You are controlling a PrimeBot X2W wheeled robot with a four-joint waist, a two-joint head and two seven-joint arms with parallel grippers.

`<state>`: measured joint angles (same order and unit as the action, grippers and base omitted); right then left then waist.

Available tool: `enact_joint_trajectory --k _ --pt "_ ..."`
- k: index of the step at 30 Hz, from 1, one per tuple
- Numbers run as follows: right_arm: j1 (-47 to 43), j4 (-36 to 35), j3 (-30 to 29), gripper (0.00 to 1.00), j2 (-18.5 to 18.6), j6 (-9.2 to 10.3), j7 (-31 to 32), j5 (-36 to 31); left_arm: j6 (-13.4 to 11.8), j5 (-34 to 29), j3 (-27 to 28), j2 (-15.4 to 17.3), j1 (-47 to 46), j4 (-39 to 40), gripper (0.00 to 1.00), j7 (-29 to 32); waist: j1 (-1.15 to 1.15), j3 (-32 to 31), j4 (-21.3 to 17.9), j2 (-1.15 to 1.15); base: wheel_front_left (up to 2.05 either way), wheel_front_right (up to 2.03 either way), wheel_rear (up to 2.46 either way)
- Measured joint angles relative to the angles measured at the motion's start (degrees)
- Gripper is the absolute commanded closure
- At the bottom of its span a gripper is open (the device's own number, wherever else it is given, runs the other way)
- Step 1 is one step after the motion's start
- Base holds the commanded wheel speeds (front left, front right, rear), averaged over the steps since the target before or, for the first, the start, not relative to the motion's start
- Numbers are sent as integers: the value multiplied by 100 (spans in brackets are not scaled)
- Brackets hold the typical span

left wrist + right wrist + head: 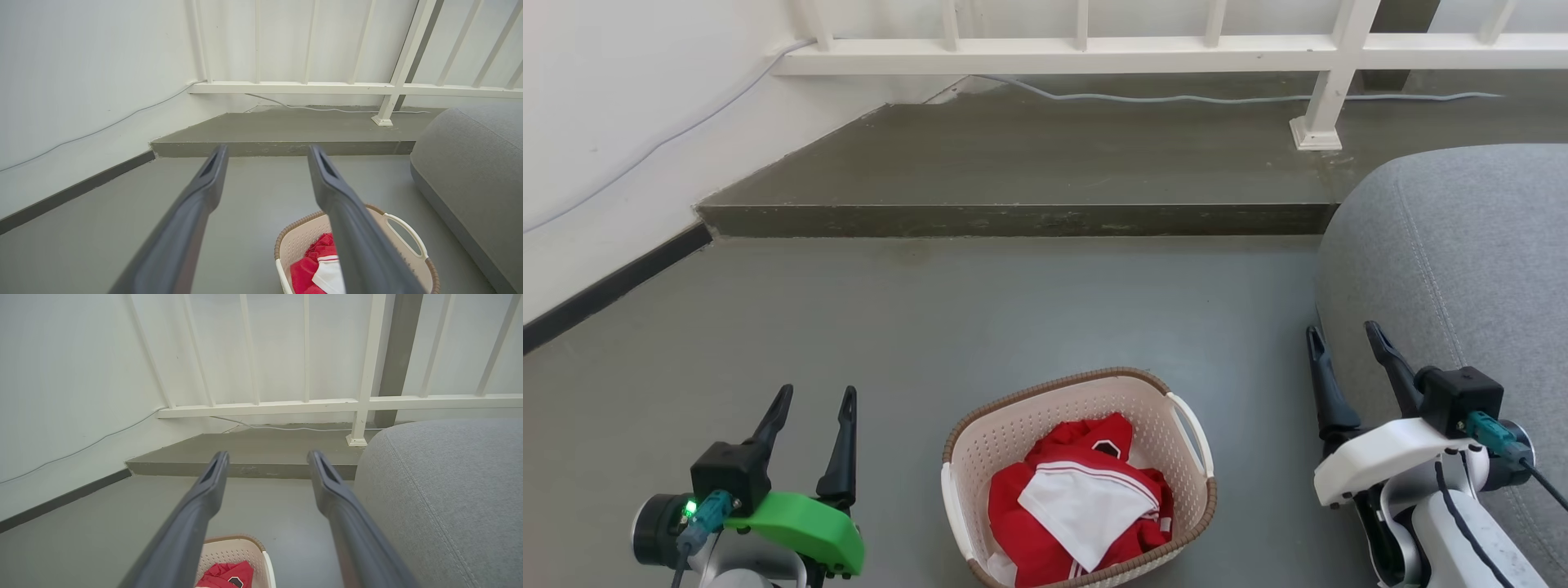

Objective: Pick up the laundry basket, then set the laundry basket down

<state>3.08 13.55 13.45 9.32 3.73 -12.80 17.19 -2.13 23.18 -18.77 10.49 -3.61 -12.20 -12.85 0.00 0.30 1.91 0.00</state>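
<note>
1. The laundry basket [1013, 437] stands upright on the grey floor [915, 327] at 6 o'clock in my head view. Its brown rim faces up and there is a white handle on each short side.
2. A crumpled red and white garment [1078, 498] lies inside it and covers most of the bottom.
3. My left pincer [818, 392] hangs at about 9 o'clock from the basket, well apart from it. Its two dark fingers are spread and grip nothing.
4. My right pincer [1342, 328] sits at about 2 o'clock from the basket, also clear of it. Its fingers are parted and it holds nothing.
5. The right pincer is just beside the edge of a big grey cushion [1462, 261], which takes up the 3 o'clock side.
6. In the left wrist view the basket shows at 5 o'clock, partly behind one finger. In the right wrist view a corner of it shows at 6 o'clock.
7. At 12 o'clock, beyond the basket, I see a raised step [1013, 163]. A white railing [1094, 53] stands on it and a thin cable [1176, 99] trails along its back.
</note>
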Motion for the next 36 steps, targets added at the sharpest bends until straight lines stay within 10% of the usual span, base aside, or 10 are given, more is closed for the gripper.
enact_joint_trajectory --k 36 --pt "-137 -4 -236 0 -151 83 -155 -394 -118 -438 -16 58 -131 -156 0 -157 0 78 -55 0 0 0 0"
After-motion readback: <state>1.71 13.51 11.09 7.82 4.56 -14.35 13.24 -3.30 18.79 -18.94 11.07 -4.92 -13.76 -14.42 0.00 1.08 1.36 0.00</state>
